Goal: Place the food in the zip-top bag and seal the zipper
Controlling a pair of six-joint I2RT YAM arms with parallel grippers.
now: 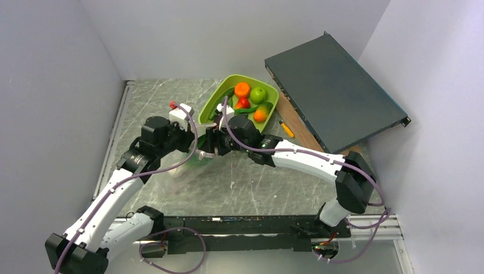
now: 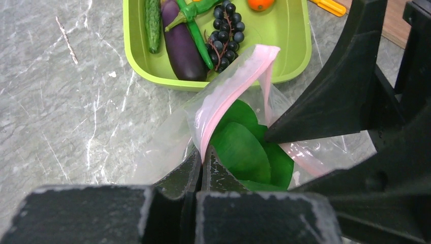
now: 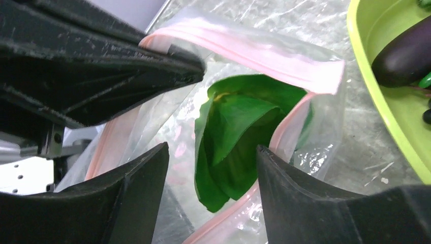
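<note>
The bag (image 2: 162, 152) sits just beside the tray (image 2: 133, 56) — a short carry for each piece. The left gripper (image 2: 201, 163) pinches the zipper (image 2: 228, 86), lifting one lip so the mouth gapes. The right gripper (image 3: 211, 152) hangs spread over that mouth, holding nothing — a green leaf (image 3: 239, 122) lies inside. Eggplant (image 2: 180, 46) and grapes (image 2: 227, 25) wait in the tray.
</note>
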